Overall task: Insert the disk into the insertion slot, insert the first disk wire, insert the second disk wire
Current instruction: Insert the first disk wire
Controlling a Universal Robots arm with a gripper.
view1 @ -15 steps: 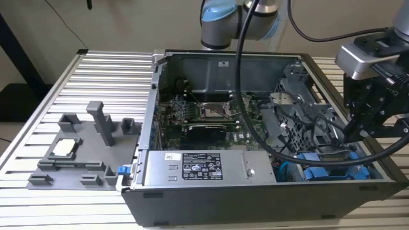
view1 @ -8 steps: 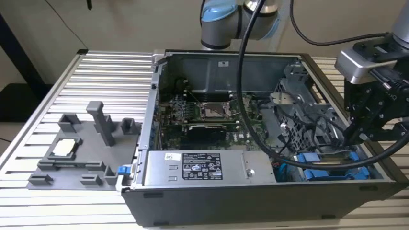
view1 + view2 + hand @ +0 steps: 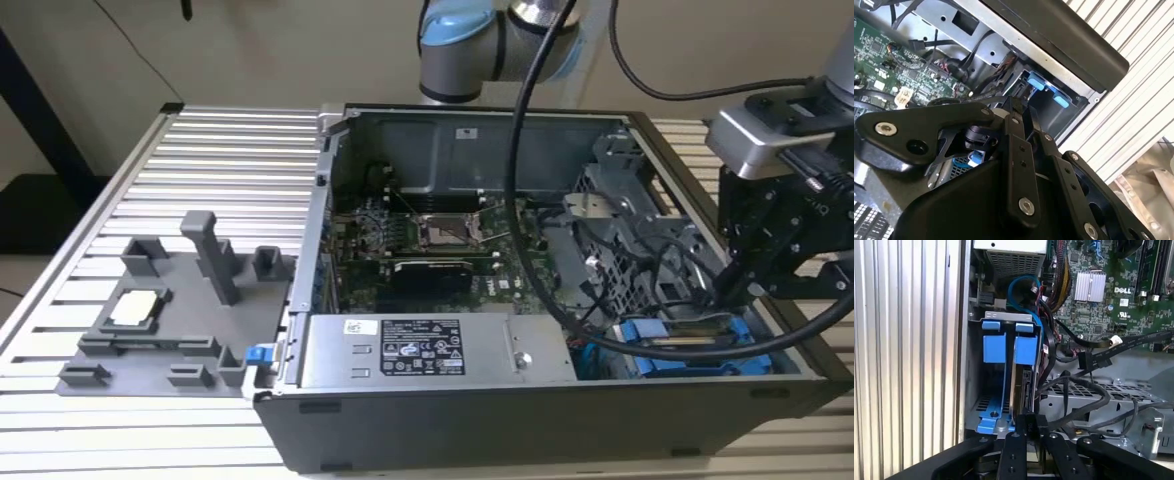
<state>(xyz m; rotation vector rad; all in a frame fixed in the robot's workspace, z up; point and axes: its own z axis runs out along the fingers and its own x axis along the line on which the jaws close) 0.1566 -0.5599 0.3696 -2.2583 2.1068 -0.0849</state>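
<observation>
The disk [image 3: 1023,385] stands edge-on in the insertion slot [image 3: 974,365], and its blue carrier [image 3: 1025,347] is seated in the dark-grey bay. In the exterior view this bay [image 3: 694,350] is at the near corner of the open computer case, on the exterior view's right. My gripper [image 3: 1027,427] is at the disk's connector end, with its fingers drawn together on a small black wire plug [image 3: 1030,421]. That plug's cable curves away over the cage. The gripper [image 3: 741,290] hangs over the bay, and in the second wrist view its fingers [image 3: 1019,120] point down into the case.
A second blue carrier [image 3: 994,347] sits beside the disk. A loose black connector [image 3: 1085,360] on a flat cable hangs near the perforated cage [image 3: 1089,395]. The power supply [image 3: 407,350], the motherboard [image 3: 441,250] and tangled cables crowd the case. A grey fixture tray [image 3: 160,320] lies on the slatted table.
</observation>
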